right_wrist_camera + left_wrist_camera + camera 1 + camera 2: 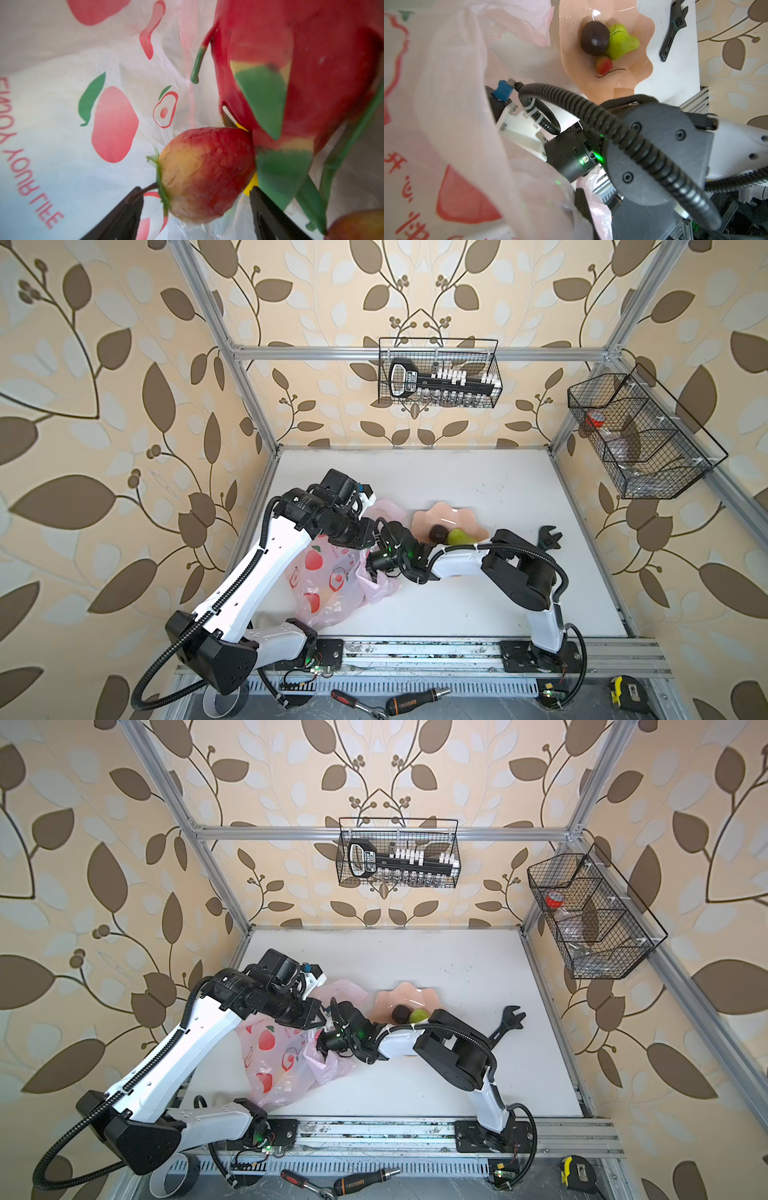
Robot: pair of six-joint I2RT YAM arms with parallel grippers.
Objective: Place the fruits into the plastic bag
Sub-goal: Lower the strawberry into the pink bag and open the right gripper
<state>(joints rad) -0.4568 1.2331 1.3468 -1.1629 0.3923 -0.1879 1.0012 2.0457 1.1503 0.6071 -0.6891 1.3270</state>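
Bowl: your peach bowl (629, 83) held three fruits.
Fruits: dark plum (595, 38), green pear (623, 42), strawberry (604, 64) clustered inside the bowl.
Bag: plastic bag (446, 104) hung just beside the bowl.
Tool: wrench (672, 35) lay near the bowl, opposite the bag.

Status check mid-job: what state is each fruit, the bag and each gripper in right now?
plastic bag, mouth held up, fruit inside
left gripper, shut on the plastic bag's edge
right gripper, open, inside the bag
strawberry, in the bag by the fingertips
dragon fruit, in the bag
plum, in the bowl
pear, in the bowl
small red fruit, in the bowl
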